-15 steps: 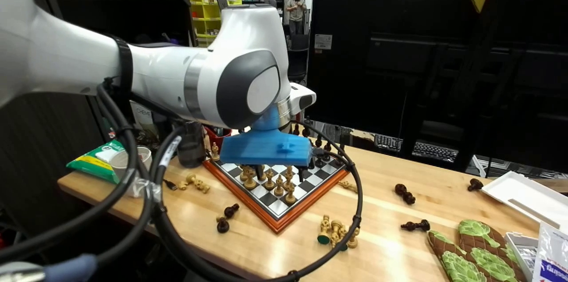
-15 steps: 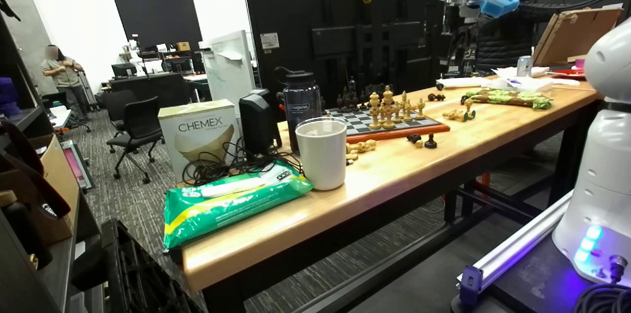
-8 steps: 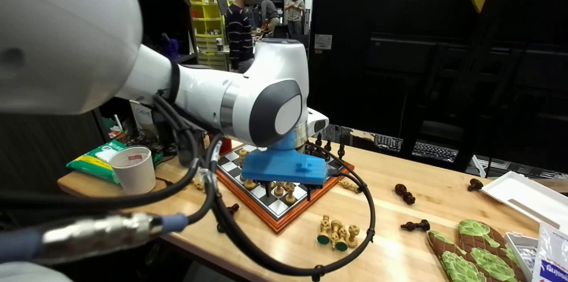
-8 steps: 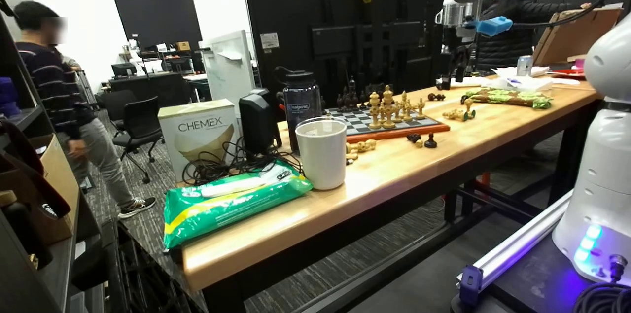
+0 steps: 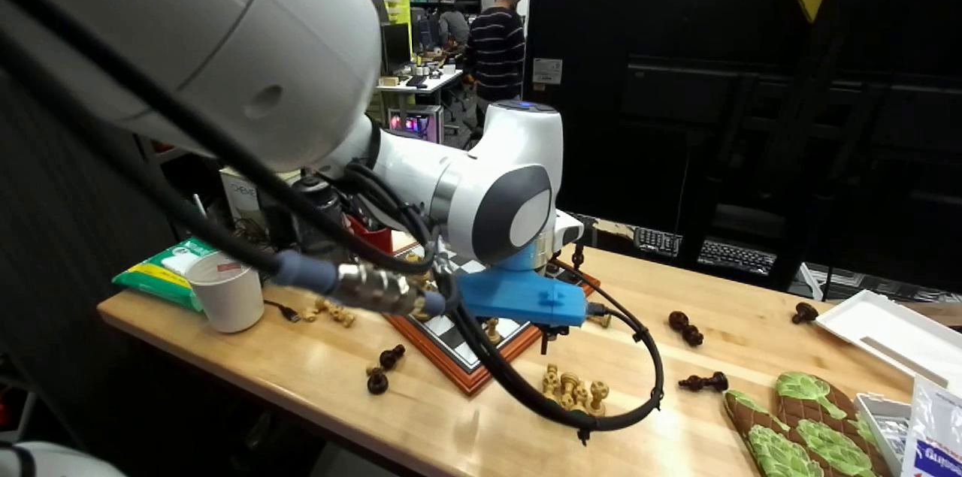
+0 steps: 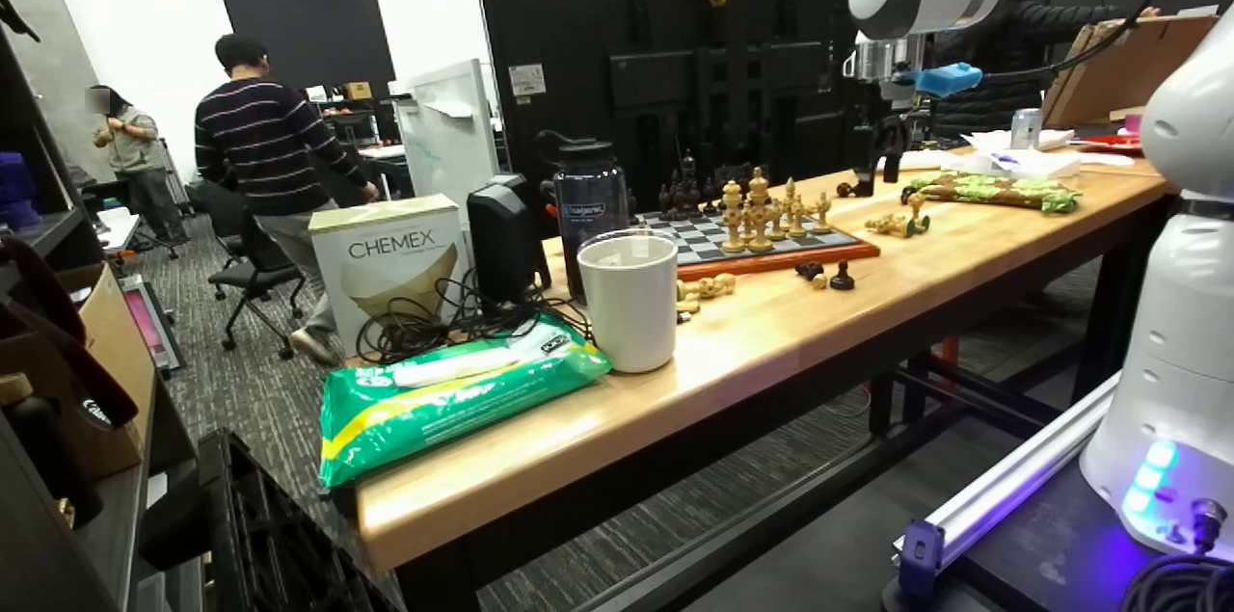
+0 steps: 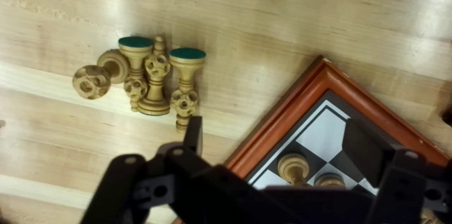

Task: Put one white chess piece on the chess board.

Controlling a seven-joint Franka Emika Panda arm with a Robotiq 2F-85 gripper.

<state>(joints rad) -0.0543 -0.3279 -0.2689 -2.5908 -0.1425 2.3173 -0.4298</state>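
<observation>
A pale wooden table [image 5: 751,342] is backed by a black panel [image 5: 714,146]. On the table the chess board [image 5: 464,379] is set, and in an exterior view four white chess pieces [image 5: 570,386] are seen just right of its near corner. The gripper [image 7: 275,135] is held above the table, its fingers [image 7: 363,150] spread apart in the wrist view.

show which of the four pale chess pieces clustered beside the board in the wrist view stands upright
The leftmost pale chess piece: its round head stands above its base, while the other three lie on their sides.
</observation>
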